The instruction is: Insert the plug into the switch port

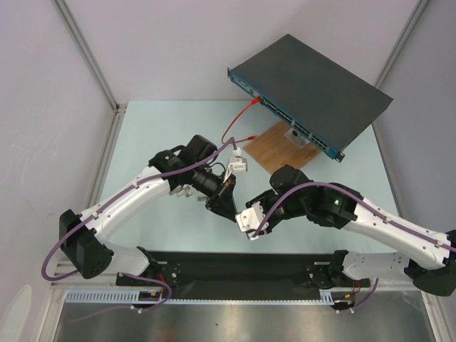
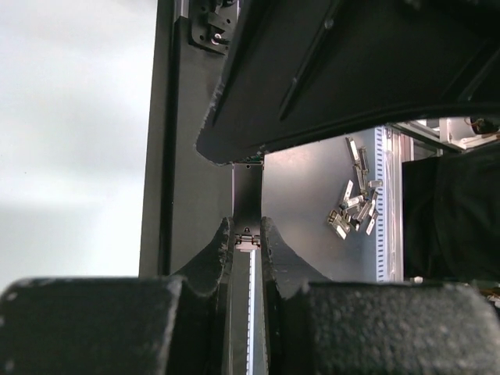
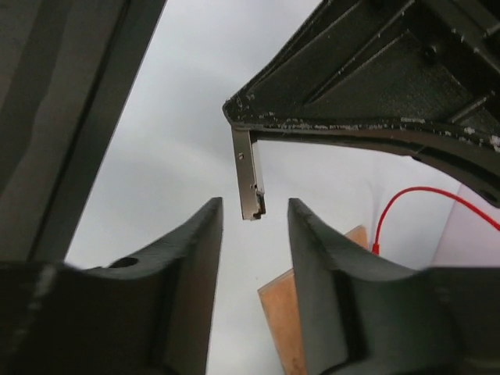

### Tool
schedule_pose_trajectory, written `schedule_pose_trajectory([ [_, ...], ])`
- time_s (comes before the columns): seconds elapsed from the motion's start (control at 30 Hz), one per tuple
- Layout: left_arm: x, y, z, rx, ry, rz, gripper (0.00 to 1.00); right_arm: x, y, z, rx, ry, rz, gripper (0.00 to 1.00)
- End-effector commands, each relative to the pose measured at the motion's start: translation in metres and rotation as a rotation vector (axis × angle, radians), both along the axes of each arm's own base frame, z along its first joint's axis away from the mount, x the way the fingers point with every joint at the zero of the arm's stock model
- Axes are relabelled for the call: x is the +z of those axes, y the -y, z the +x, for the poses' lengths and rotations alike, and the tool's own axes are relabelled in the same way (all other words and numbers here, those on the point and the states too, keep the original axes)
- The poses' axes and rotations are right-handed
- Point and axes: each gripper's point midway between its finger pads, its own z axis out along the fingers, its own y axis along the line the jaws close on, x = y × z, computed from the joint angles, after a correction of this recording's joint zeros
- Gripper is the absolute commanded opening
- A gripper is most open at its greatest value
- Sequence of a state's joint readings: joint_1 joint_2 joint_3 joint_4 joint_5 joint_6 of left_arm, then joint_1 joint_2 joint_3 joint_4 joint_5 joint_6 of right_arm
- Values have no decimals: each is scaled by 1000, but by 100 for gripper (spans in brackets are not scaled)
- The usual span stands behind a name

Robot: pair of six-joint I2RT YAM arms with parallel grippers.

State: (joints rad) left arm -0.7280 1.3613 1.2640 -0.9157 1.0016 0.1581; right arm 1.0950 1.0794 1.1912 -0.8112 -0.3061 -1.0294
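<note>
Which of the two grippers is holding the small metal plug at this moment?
The left gripper: its fingers pinch the plug. The right gripper is open, with gaps either side.

The switch [image 1: 313, 89] has a dark grey-black top and a blue front edge lined with rows of small dark ports. Just in front of that blue edge, the board [image 1: 274, 146] is warm brown with a fine wood-grain pattern, and the cable [image 1: 239, 121] leaving the switch's front is bright red against the pale mint-green counter [image 1: 164, 125]. Farther from the switch, the left arm [image 1: 135, 189] and right arm [image 1: 399, 228] are white with black joints, each trailed by a purple hose [image 1: 53, 256]. The plug [image 3: 250, 176] is silver metal; the left end effector [image 2: 248, 230] is black, the right end effector [image 3: 254, 215] dark grey.
</note>
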Motion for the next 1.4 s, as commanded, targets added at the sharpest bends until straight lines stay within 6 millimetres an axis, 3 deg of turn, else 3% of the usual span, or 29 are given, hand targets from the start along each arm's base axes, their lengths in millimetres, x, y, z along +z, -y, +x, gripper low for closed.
schedule_pose_trajectory([
  [0.0,13,1,0,-3,-13,-63,0,8,-9,7,-7,61,29,41],
  [0.07,15,1,1,3,-20,-65,0,6,-11,6,-4,62,24,30],
  [0.1,15,1,3,6,-23,-69,0,6,-11,8,-10,67,26,18],
  [0.2,19,1,5,17,-23,-82,9,6,-13,10,-30,67,31,0],
  [0.23,21,0,7,19,-12,-90,24,7,-13,11,-39,63,37,0],
  [0.3,25,-5,17,48,35,-126,37,7,-12,14,-76,35,46,0],
  [0.33,34,-10,20,92,58,-151,51,9,-11,16,-98,19,58,0],
  [0.4,51,-22,39,200,145,-219,68,8,-6,25,-176,-95,76,0],
  [0.43,57,-27,46,237,190,-234,88,7,-3,29,-211,-143,82,0],
  [0.5,67,-38,67,344,326,-243,100,6,-4,31,-260,-285,94,0],
  [0.53,77,-43,69,364,404,-262,100,7,3,44,-316,-330,106,0],
  [0.63,87,-57,94,473,591,-219,100,14,2,50,-367,-518,140,0],
  [0.73,98,-72,106,523,800,-207,97,16,-2,45,-382,-683,168,0],
  [0.77,106,-74,101,514,873,-224,95,21,-3,45,-371,-736,195,0],
  [0.9,106,-83,108,452,1222,-163,90,24,-9,36,-370,-991,202,0],
  [1.03,92,-74,97,323,1320,-159,81,23,-17,24,-349,-1179,174,0],
  [1.2,66,-56,73,121,1372,-168,73,29,-24,34,-378,-1378,196,0],
  [1.37,50,-43,58,14,1365,-185,61,31,-32,36,-366,-1440,196,0],
])
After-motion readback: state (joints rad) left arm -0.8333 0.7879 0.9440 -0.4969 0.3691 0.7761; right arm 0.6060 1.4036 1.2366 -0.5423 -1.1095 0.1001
